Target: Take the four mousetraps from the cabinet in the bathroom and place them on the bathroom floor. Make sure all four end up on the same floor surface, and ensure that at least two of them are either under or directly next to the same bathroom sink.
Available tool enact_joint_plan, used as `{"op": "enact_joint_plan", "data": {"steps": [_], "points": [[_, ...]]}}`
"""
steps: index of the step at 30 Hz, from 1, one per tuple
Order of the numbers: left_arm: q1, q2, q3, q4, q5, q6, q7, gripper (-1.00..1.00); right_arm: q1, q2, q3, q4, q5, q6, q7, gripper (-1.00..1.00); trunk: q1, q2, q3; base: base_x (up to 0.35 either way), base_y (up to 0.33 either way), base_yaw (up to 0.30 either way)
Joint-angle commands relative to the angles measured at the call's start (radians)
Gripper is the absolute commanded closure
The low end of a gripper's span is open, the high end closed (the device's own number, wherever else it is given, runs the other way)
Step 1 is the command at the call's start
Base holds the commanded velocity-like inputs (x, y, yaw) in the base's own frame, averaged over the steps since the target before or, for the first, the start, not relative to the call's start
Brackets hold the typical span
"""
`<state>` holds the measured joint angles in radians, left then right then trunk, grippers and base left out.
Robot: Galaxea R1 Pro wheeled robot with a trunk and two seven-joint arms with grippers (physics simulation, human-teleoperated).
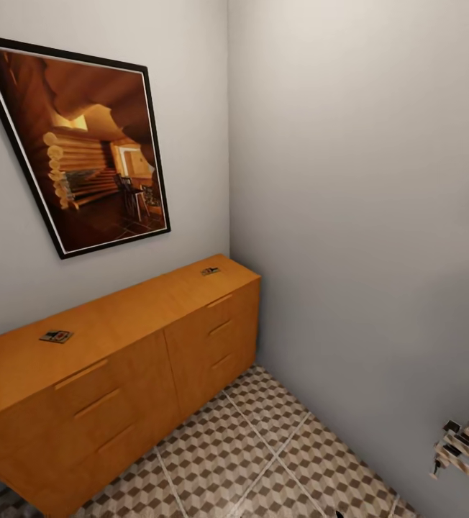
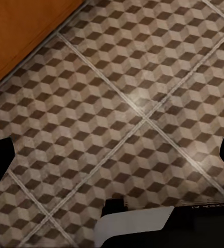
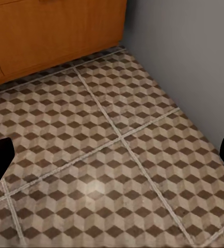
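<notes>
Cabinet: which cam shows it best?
Head view: the whole cabinet, its top with two mousetraps and six drawer fronts. The right wrist view catches its lower front and corner; the left wrist view just a plain orange strip.

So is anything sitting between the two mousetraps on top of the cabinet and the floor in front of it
Nothing visible. Both mousetraps lie in the open on the cabinet, and the tiled floor in front looks bare.

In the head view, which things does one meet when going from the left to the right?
Mousetrap on the cabinet's near part → framed picture on the wall → second mousetrap near the cabinet's far end → bare grey side wall → shiny metal rack.
</notes>
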<state>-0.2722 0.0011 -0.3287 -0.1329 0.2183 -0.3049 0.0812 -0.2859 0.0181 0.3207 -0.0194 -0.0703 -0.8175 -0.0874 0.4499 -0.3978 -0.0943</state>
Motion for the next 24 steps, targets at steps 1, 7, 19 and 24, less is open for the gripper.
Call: {"op": "enact_joint_plan", "data": {"steps": [1,7,19,24], "points": [[-0.001,0.002,-0.009,0.003,0.008,-0.007,0.004,-1.00,-0.001,0.000,0.009,0.001,-0.007,-0.003,-0.005,-1.00,0.000,-0.002,-0.002,-0.272,0.000,0.000],[-0.001,0.008,-0.009,0.033,0.009,-0.040,0.005,-1.00,-0.001,0.000,0.009,0.001,-0.008,-0.002,-0.005,-1.00,0.000,-0.002,-0.002,-0.309,0.000,0.000],[-0.001,0.010,-0.010,0.055,0.009,-0.052,0.004,-1.00,-0.001,0.002,0.009,0.001,-0.007,0.009,-0.005,-1.00,0.000,-0.002,-0.002,-0.332,0.000,0.000],[-0.001,0.010,-0.010,0.060,0.009,-0.052,0.004,-1.00,-0.001,0.002,0.009,0.001,-0.007,0.016,-0.003,-1.00,0.000,-0.002,-0.002,-0.333,0.000,0.000]]}}
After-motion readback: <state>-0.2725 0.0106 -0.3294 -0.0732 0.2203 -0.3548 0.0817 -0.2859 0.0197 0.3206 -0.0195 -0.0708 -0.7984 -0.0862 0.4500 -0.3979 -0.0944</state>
